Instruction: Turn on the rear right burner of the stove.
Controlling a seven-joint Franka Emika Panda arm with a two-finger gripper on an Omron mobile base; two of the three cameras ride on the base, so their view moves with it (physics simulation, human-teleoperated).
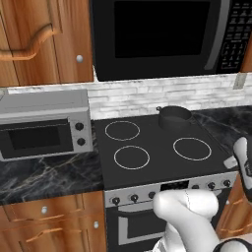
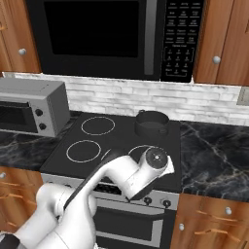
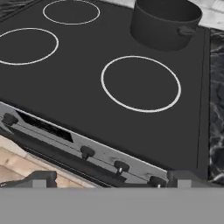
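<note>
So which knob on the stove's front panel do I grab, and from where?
Probably one of the small black knobs right of the display, such as the knob on the stove front panel; which one serves the rear right burner under the pot isn't readable. Pinch its round rim, coming straight in from the front, since it sticks out of the panel.

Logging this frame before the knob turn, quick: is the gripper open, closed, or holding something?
Gripper: open, holding nothing; its two dark fingertips stand wide apart above the silver front panel of the black glass-top stove, touching no small black knob.
</note>
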